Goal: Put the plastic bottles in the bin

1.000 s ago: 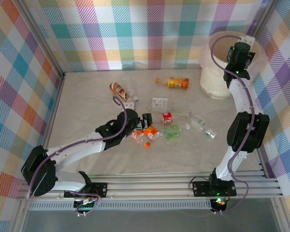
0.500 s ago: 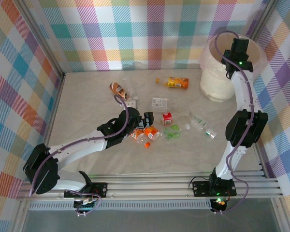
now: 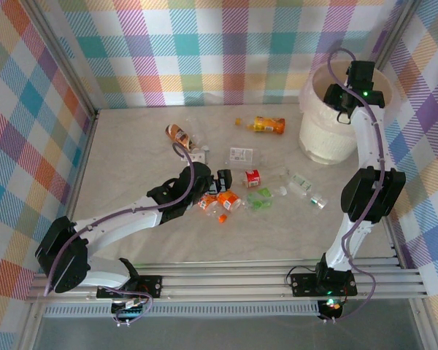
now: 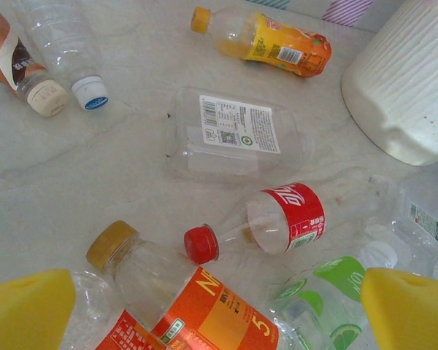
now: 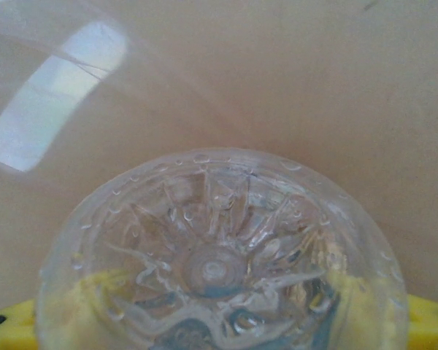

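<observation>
Several plastic bottles lie on the table. My left gripper [image 3: 220, 182] [image 4: 219, 315] hovers open over an orange-labelled bottle [image 4: 204, 306] [image 3: 228, 200], its yellow fingers either side. Beside it lie a red-labelled bottle [image 4: 288, 219] [image 3: 252, 178] and a green-labelled one [image 4: 328, 292]. My right gripper [image 3: 343, 96] [image 5: 219, 324] is over the mouth of the cream-white bin [image 3: 325, 138] [image 4: 405, 80], shut on a clear bottle [image 5: 219, 255] whose base faces the camera; the bin's pale lined inside [image 5: 292, 65] lies behind it.
Farther back lie an orange juice bottle [image 3: 266, 125] [image 4: 277, 47], a flattened clear bottle with a white label [image 3: 241, 154] [image 4: 237, 135], and a brown-labelled one [image 3: 179, 135] [image 4: 14, 65]. Clear bottles [image 3: 303, 184] lie right of centre. Checked walls enclose the table.
My right wrist has moved lower over the bin with the clear bottle in its grip. The left gripper edged slightly toward the orange-labelled bottle and then held still.
</observation>
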